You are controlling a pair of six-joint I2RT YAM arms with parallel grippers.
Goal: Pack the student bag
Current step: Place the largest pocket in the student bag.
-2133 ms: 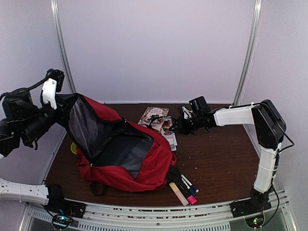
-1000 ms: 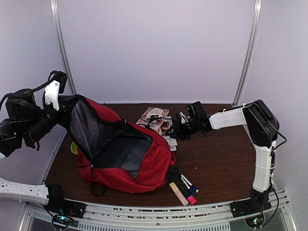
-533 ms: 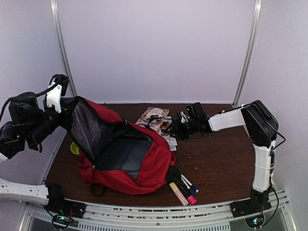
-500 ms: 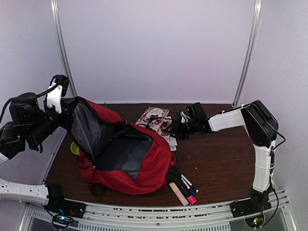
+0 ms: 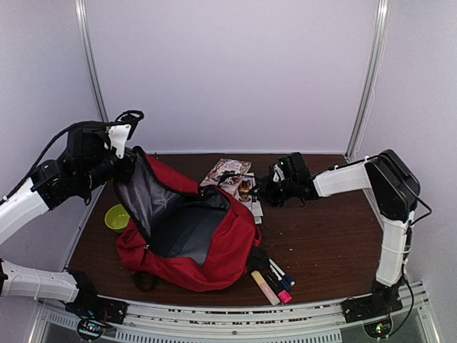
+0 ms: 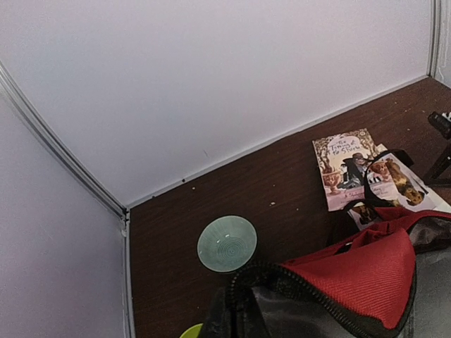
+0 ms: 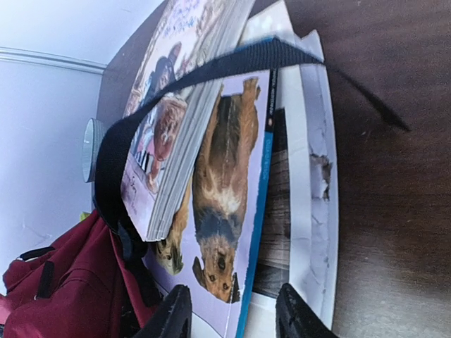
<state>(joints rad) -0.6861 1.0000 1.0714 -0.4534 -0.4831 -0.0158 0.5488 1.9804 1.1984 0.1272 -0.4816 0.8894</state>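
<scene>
The student bag (image 5: 214, 246) is a large red backpack lying on the table, its mouth held open to show grey lining. My left gripper (image 5: 127, 153) is shut on the top of its zippered rim (image 6: 282, 276) and holds it up; the fabric hides the fingers in the left wrist view. My right gripper (image 5: 263, 189) is open, low at the near edge of a stack of books (image 5: 232, 175). Its fingertips (image 7: 176, 317) straddle the corner of a dog-cover book (image 7: 225, 176), apart from it. A black bag strap (image 7: 211, 70) lies across the books.
A yellow-green bowl (image 5: 116, 216) sits left of the bag. A teal round dish (image 6: 227, 243) lies by the back left corner. Markers and a highlighter (image 5: 275, 282) lie at the front, right of the bag. A white paper (image 7: 313, 176) lies under the books.
My left arm has swung right and forward, carrying the bag's rim with it, so the bag mouth stands narrower and the yellow-green bowl is uncovered. My right gripper has barely moved.
</scene>
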